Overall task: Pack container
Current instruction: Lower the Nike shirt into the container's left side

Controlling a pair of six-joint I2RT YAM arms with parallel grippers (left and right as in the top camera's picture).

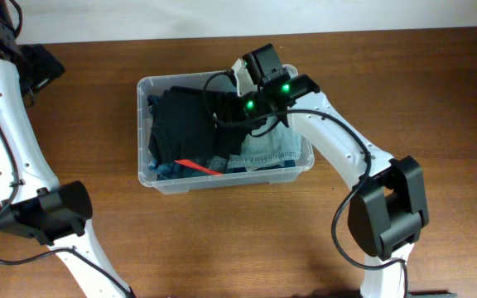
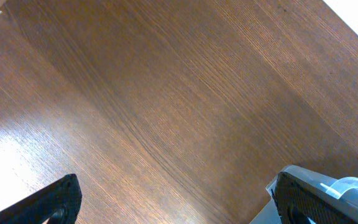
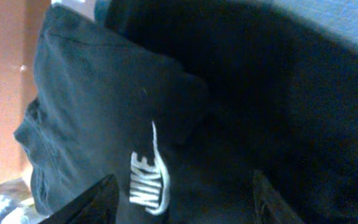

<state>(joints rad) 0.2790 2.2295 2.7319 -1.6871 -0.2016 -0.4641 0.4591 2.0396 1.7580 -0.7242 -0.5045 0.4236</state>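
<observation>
the container point(image 1: 140, 132) is set on the table point(image 1: 222, 248), long axis running left to right, directly beneath the right gripper point(image 3: 185, 208), whose jaws are parted over a black garment point(image 3: 104, 112) marked "nike" in white. the left gripper point(image 2: 179, 211) is seen wide open, well apart, so the right arm is judged nearer.

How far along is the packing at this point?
Done: a black garment and jeans lie in the container. In hand: nothing. The right gripper hangs open over the black garment, and the left gripper is open above bare table. Left: no loose items show on the table, so packing looks nearly finished.
</observation>
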